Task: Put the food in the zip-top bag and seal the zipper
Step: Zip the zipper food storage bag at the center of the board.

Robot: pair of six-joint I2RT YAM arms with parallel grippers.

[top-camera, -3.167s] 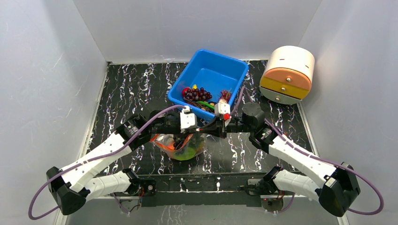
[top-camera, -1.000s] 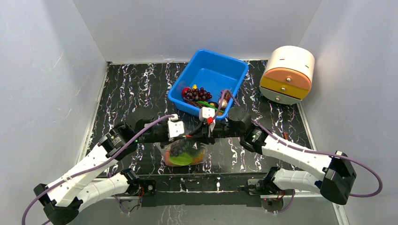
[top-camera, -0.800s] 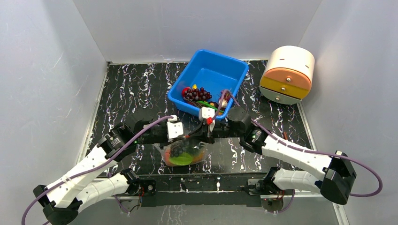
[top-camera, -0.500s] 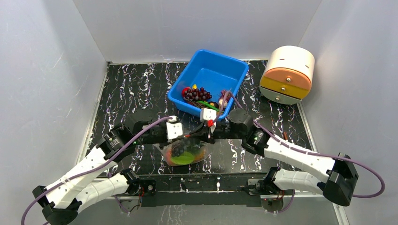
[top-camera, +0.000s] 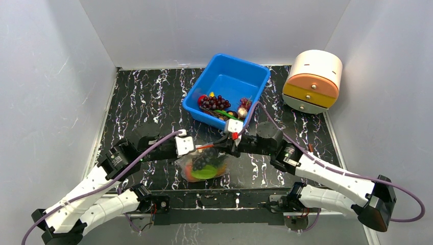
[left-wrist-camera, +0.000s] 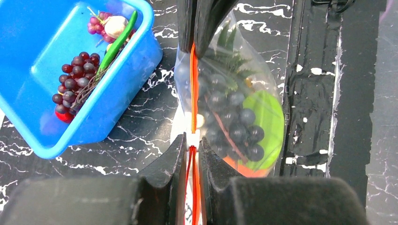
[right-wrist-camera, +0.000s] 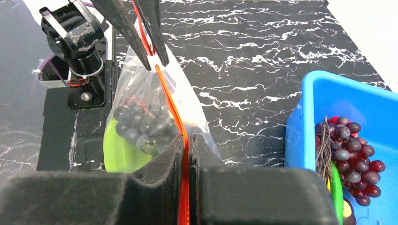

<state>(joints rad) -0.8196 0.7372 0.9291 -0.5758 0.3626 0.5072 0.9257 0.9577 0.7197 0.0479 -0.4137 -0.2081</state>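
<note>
Both grippers are clamped on the zipper (left-wrist-camera: 193,93): left gripper (left-wrist-camera: 192,144) at one end, right gripper (right-wrist-camera: 186,139) at the other. Between them the bag (top-camera: 204,166), near the front edge of the table (top-camera: 143,97), holds grapes (left-wrist-camera: 230,117) and a green piece (left-wrist-camera: 270,117). Just beyond sits the bin (top-camera: 240,76) with more grapes; a drawer unit (top-camera: 312,80) stands at far right.

Both arms are stretching inward, forearms low, wrists facing each other. Left gripper (left-wrist-camera: 190,142) and right gripper (right-wrist-camera: 186,141) are each pinching the zipper (left-wrist-camera: 192,93), jaws nearly closed.
</note>
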